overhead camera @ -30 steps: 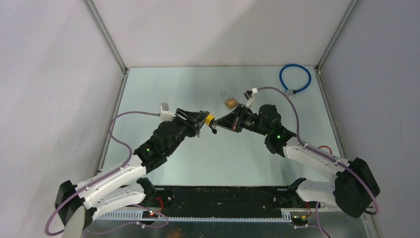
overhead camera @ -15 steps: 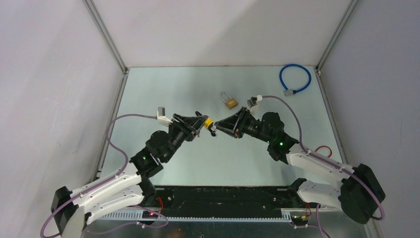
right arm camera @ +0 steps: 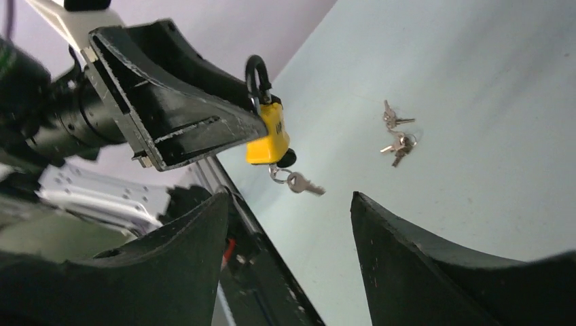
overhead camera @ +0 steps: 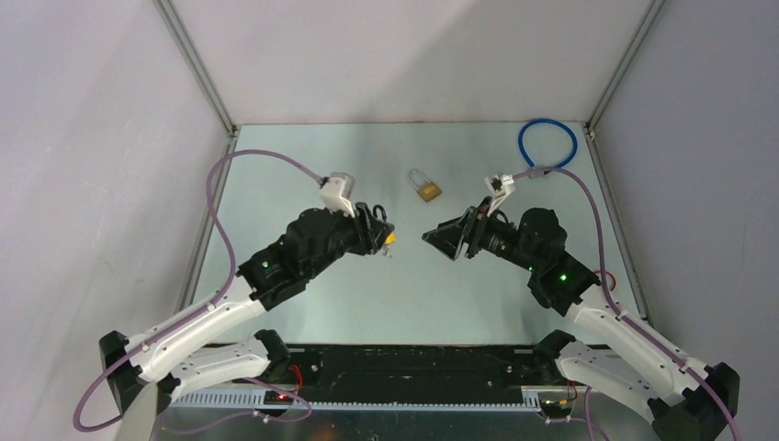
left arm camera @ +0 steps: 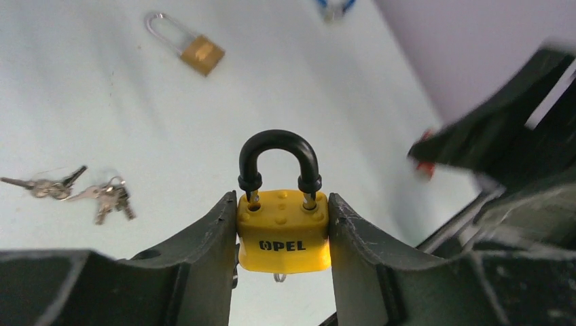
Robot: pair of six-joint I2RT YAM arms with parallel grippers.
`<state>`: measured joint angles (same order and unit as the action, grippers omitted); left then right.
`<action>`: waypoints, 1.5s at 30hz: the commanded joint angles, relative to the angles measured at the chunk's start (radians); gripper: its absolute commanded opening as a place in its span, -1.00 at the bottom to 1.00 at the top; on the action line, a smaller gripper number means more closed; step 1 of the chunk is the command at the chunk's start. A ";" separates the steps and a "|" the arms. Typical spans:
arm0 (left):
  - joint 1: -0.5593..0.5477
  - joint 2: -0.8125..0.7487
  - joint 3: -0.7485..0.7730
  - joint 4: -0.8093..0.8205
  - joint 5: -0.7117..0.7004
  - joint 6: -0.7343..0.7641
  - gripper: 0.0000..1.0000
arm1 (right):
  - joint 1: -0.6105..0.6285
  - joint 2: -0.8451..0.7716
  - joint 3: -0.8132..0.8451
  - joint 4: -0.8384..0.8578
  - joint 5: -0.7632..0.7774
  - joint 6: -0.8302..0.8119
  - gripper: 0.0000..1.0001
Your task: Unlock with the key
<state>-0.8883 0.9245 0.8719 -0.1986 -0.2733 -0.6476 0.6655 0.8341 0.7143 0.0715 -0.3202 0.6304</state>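
Right pincer has drawn back, open, empty; left pincer clamps yellow padlock, shackle outward.

The air between the yellow padlock and the spread-fingered right tool is open. The left tool walls both sides of the padlock, and a key dangles under it (crowding that side). Beyond the padlock, a brass padlock and loose keys lie on the desk.
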 commanded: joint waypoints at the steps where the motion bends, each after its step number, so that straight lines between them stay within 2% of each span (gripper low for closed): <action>1: -0.005 -0.005 0.043 -0.089 0.205 0.394 -1.00 | 0.000 0.016 0.039 -0.058 -0.142 -0.310 0.41; 11: -0.005 -0.021 0.093 -0.207 0.493 0.738 -1.00 | -0.014 0.097 0.040 0.103 -0.486 -0.678 0.53; 17: -0.005 -0.017 0.128 -0.262 0.648 0.900 -1.00 | -0.023 0.139 0.040 0.223 -0.634 -0.753 0.57; 25: -0.005 0.030 0.177 -0.298 0.837 0.964 -1.00 | -0.034 0.221 0.040 0.378 -0.816 -0.687 0.55; 29: -0.003 0.037 0.195 -0.317 0.936 0.975 -1.00 | -0.025 0.232 0.040 0.434 -0.857 -0.654 0.54; 36: 0.003 0.036 0.205 -0.323 0.971 0.983 -1.00 | -0.004 0.260 0.039 0.516 -0.911 -0.592 0.47; 42: 0.004 0.054 0.220 -0.323 0.975 0.982 -1.00 | 0.024 0.278 0.040 0.558 -0.945 -0.551 0.27; 45: 0.008 0.061 0.222 -0.323 0.961 0.982 -1.00 | 0.030 0.277 0.039 0.552 -0.952 -0.552 0.02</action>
<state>-0.8871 0.9844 1.0367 -0.5713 0.6624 0.3157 0.6827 1.1107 0.7170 0.5694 -1.2388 0.0582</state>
